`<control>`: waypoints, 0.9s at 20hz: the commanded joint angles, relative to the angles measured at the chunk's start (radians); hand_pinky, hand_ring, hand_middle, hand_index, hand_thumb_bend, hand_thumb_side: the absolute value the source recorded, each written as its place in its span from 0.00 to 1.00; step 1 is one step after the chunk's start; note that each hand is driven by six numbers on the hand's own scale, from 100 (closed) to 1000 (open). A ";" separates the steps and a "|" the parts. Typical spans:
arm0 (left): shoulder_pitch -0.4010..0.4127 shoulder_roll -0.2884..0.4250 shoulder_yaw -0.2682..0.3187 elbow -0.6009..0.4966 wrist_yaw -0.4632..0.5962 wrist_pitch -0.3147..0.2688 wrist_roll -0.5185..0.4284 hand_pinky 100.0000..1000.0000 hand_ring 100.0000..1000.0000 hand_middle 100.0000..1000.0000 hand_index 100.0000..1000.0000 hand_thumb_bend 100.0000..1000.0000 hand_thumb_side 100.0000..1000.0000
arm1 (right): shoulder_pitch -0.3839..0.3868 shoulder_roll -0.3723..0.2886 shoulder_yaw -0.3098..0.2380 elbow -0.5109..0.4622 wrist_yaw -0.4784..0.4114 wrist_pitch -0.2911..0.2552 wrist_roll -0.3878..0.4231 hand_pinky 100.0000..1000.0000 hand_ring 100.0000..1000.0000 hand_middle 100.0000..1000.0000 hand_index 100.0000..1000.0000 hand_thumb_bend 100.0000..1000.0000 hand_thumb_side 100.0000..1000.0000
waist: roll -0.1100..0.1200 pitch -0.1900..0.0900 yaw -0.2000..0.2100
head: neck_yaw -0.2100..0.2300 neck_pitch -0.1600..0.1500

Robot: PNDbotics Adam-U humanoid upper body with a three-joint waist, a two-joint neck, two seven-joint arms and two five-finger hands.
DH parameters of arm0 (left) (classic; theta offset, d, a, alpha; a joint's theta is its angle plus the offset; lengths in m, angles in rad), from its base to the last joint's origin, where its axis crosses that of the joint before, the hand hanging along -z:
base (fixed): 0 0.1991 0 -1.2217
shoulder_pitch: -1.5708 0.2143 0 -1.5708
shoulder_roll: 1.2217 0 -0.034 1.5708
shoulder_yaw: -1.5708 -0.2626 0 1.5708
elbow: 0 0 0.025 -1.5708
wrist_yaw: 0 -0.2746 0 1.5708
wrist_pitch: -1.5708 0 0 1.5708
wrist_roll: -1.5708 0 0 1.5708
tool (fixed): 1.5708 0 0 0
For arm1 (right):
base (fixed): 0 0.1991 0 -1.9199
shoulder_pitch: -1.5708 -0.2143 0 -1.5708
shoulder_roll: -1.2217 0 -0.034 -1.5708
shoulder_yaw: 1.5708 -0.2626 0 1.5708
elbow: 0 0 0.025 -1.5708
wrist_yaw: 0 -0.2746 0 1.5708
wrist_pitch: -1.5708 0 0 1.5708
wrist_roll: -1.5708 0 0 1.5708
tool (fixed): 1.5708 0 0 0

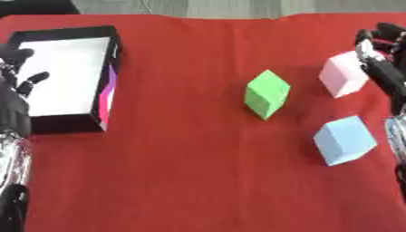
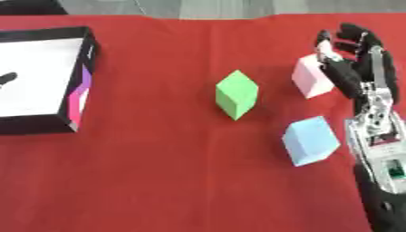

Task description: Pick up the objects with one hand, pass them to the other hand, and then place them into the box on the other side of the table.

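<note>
On the red-cloth worktop (image 1: 182,181), the right hand (image 2: 353,63) hovers above and to the right of the pale pink cube (image 2: 311,76) near the right edge, its fingers (image 2: 337,68) bent. A green cube (image 2: 236,94) sits mid-worktop, a light blue cube (image 2: 311,141) nearer the right edge. The black-walled, white-floored box (image 1: 71,77) lies at the left edge, with the left hand (image 1: 16,86) open beside it.

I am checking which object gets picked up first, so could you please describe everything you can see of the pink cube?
The pink cube is a pale, matte, plain-faced block, foam-like in look, turned corner-on to the camera on the red cloth at the table's right side, farther back than the blue cube. The right hand hovers above and beside its right side, fingers bent; it is not gripped.
</note>
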 commanded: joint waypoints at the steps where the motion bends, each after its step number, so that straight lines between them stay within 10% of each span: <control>1: 0.000 0.039 0.010 -0.014 -0.003 0.000 0.004 0.69 0.99 0.68 0.62 0.18 0.83 | -0.055 -0.088 0.019 0.002 -0.031 0.021 0.034 0.71 0.80 0.75 0.80 0.16 0.33 | -0.015 -0.017 -0.003 | 0.006 -0.008; 18: 0.021 0.065 0.007 -0.008 -0.012 0.004 0.001 0.69 0.99 0.68 0.62 0.18 0.83 | -0.376 -0.493 0.241 0.035 -0.165 0.220 0.529 0.78 0.83 0.81 0.85 0.29 0.36 | -0.048 -0.036 -0.010 | 0.005 -0.001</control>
